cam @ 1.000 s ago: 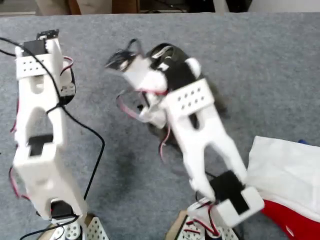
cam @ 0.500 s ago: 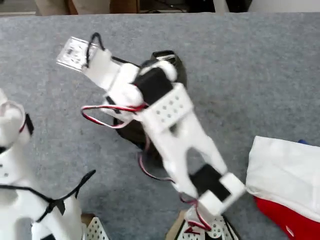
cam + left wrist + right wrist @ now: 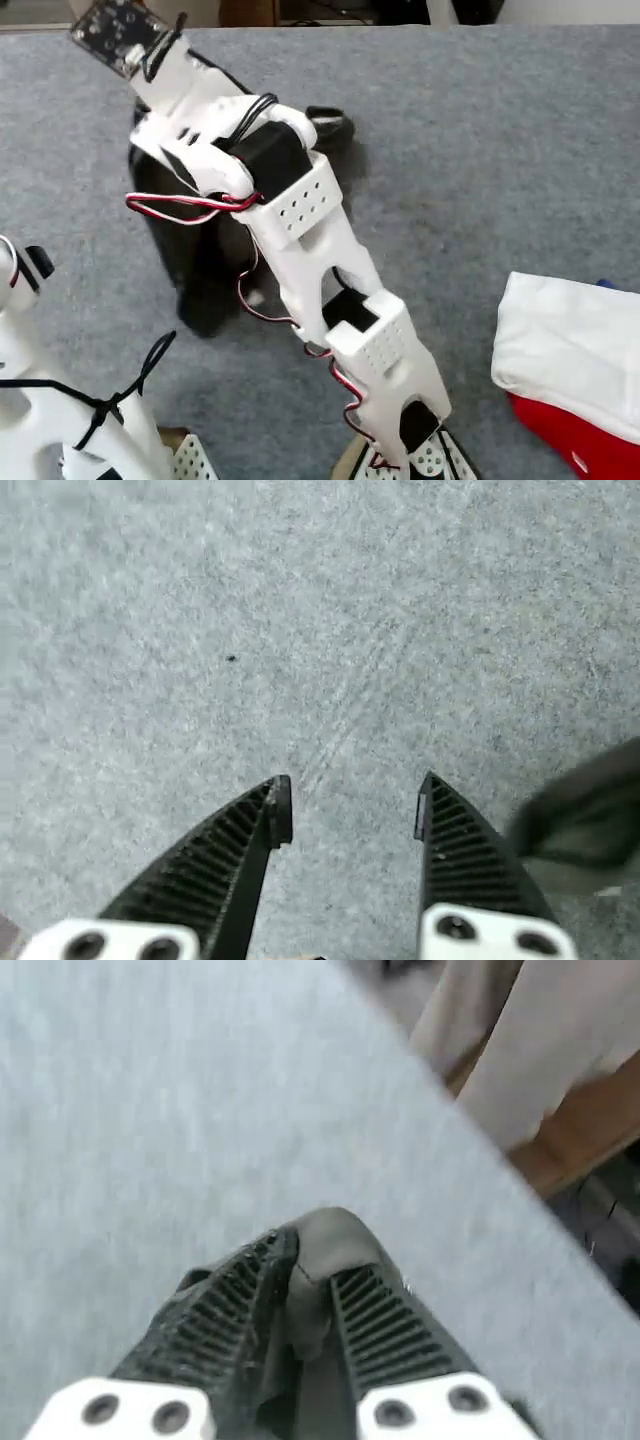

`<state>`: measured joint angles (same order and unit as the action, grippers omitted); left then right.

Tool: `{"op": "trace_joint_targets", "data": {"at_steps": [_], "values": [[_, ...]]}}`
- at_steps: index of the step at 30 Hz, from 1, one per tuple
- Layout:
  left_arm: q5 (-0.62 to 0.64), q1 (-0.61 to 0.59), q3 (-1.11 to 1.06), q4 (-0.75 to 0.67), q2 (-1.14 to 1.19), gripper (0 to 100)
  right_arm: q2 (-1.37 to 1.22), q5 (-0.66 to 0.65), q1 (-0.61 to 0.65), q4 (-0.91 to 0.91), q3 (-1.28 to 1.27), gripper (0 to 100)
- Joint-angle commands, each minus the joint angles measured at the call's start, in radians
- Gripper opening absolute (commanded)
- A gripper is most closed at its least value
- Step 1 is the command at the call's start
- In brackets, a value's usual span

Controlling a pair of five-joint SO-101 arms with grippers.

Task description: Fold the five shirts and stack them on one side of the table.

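No text, label, number or sign can be read anywhere. The circuit board (image 3: 120,28) on the raised arm's wrist carries only tiny specks, too small to make out. A pale mark on the red shirt (image 3: 572,445) is likewise illegible.

Bright, even light; shadows soft and faint.

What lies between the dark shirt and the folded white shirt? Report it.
High view: bare grey table, with the right arm crossing above it, between the dark shirt and the white shirt.
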<state>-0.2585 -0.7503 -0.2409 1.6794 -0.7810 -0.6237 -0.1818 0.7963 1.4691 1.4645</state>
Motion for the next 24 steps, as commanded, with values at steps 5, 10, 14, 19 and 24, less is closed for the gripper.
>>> {"op": "trace_joint_targets", "data": {"at_steps": [5, 10, 14, 19, 24], "values": [[0.04, -0.008, -0.038, 0.008, -0.016, 21, -0.018, 0.089, -0.001, -0.121, 0.059, 0.5], [0.04, -0.008, -0.032, 0.008, -0.022, 21, -0.056, 0.015, 0.001, -0.011, 0.038, 6.7], [0.04, -0.008, -0.037, 0.008, -0.022, 21, -0.065, -0.1, 0.021, 0.199, 0.044, 34.0], [0.04, -0.006, -0.037, 0.006, -0.015, 21, -0.039, -0.25, -0.033, 0.318, 0.077, 43.7], [0.041, -0.005, -0.038, 0.0, -0.013, 21, -0.039, -0.25, -0.159, 0.318, 0.004, 36.8]]}}
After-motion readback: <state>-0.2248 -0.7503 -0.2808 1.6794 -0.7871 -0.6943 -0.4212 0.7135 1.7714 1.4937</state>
